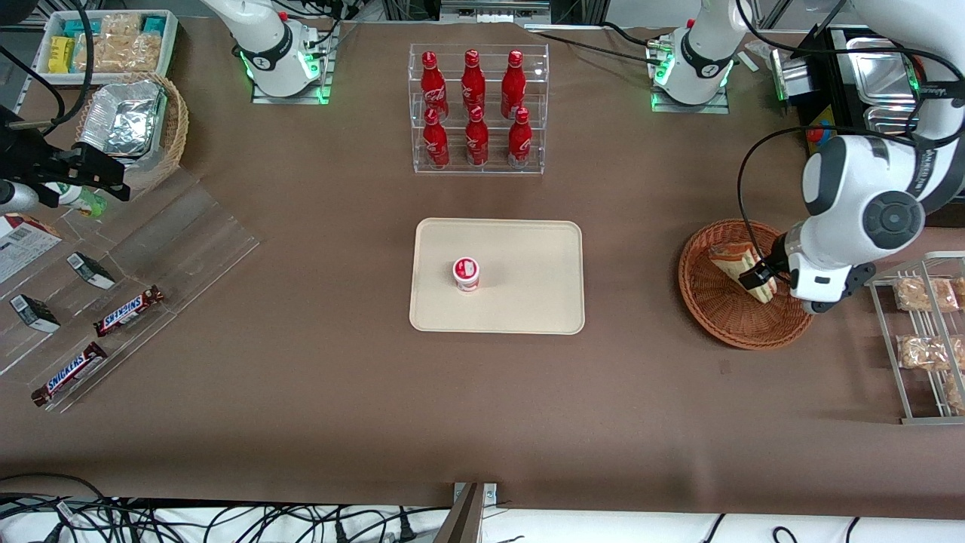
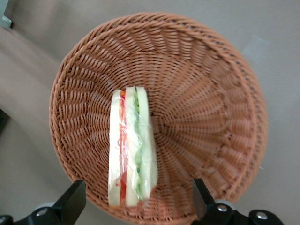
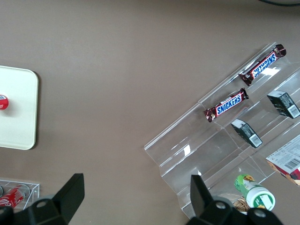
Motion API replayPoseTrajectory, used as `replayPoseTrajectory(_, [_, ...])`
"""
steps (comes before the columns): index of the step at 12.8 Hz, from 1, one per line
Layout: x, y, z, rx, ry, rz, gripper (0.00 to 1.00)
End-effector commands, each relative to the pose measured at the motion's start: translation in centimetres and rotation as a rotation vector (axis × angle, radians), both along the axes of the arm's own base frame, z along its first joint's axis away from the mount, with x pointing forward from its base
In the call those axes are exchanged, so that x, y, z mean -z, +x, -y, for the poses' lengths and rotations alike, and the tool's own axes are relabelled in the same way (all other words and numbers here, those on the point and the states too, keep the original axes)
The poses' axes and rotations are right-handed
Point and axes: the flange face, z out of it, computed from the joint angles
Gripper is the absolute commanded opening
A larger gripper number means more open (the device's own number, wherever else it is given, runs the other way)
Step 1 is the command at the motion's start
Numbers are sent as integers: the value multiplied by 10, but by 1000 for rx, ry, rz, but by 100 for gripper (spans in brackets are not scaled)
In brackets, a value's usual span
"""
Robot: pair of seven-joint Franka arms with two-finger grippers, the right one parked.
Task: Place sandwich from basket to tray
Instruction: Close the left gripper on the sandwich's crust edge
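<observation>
The sandwich (image 2: 131,147) is a wrapped wedge of white bread with red and green filling, lying in the reddish-brown wicker basket (image 2: 206,98) toward the working arm's end of the table. In the front view the sandwich (image 1: 735,264) rests in the basket (image 1: 716,309) just under the arm's hand. The gripper (image 2: 138,204) hangs open above the basket, one dark finger (image 2: 72,201) on each side of the sandwich's wide end, touching nothing. The beige tray (image 1: 528,302) lies at the table's middle with a small red-lidded cup (image 1: 466,273) on it.
A clear rack of red bottles (image 1: 476,105) stands farther from the camera than the tray. A wire rack with snack packs (image 1: 923,339) sits beside the basket. A clear stepped display with Snickers bars (image 1: 128,311) and a paler basket of foil packs (image 1: 132,128) lie toward the parked arm's end.
</observation>
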Motion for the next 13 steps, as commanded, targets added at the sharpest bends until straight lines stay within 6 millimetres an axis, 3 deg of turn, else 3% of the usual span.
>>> replayPoseTrajectory(1, [11,-27,0,-13,28,42,100])
replayPoseTrajectory(4, [29,-40,-5,-18,21,58,100])
replayPoseTrajectory(8, [36,-45,-4,-19,29,53,100])
replayPoseTrajectory(9, [37,-45,-5,-43,31,57,94])
replayPoseTrajectory(10, [37,-45,-4,-46,33,57,69])
replayPoseTrajectory(11, [37,-45,-4,-46,33,58,55])
replayPoseTrajectory(13, [35,-44,-2,-44,32,60,48])
